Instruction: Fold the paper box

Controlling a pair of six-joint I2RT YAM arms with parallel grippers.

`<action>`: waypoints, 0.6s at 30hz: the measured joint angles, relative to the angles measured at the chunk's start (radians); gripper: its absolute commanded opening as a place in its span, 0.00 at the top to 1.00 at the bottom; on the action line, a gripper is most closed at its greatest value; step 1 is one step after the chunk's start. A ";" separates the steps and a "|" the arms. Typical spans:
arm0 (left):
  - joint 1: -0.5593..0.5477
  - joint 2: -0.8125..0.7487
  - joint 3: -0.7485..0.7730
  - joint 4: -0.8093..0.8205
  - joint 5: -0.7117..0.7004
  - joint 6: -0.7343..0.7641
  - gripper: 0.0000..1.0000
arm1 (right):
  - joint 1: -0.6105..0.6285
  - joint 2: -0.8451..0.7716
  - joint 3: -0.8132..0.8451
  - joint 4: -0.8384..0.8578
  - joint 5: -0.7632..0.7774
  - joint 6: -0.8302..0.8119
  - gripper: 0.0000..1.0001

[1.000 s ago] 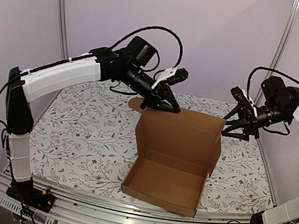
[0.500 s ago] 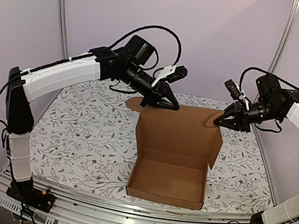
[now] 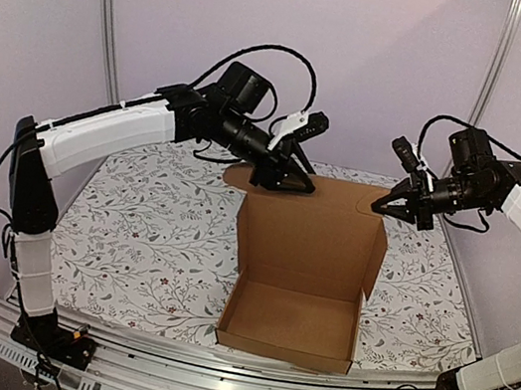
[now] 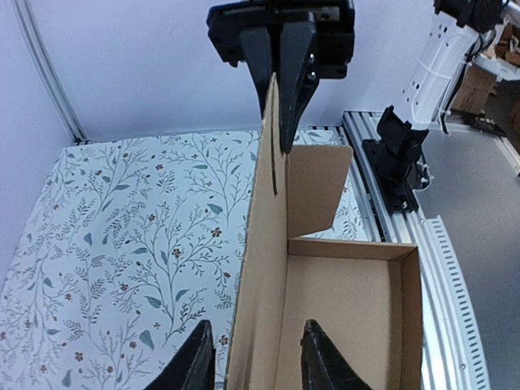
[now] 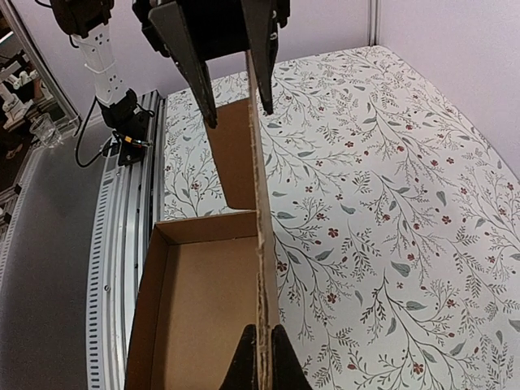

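On the white cloth-covered table printed with grey leafy sprigs (image 3: 144,225), the plain brown corrugated cardboard paper box (image 3: 304,263) is seen partly formed, near the front edge and roughly midway between the two arms. Its shallow rectangular tray is set flat on the cloth with its low walls raised, open side up. From the tray's far wall the large lid panel is held upright, with narrow side flaps bent forward along its left and right edges.

At the lid's upper left corner the left gripper (image 3: 288,182) is placed over the top edge. In the left wrist view its black fingers (image 4: 197,357) are seen spread, one on each side of the panel, with a gap shown between cardboard and finger on both sides, so nothing is clamped there.

At the lid's upper right corner the right gripper (image 3: 382,206) is brought in from the right. In the right wrist view its black fingers (image 5: 280,361) are pressed together on the thin edge of the panel, so the cardboard is pinched between them.

A silver aluminium rail (image 3: 209,373) is seen along the near edge of the table, where both arm bases are bolted.
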 measured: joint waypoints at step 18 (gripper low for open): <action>0.215 -0.657 -0.941 0.634 -0.488 -0.287 0.27 | -0.060 -0.006 0.000 -0.071 -0.018 -0.193 1.00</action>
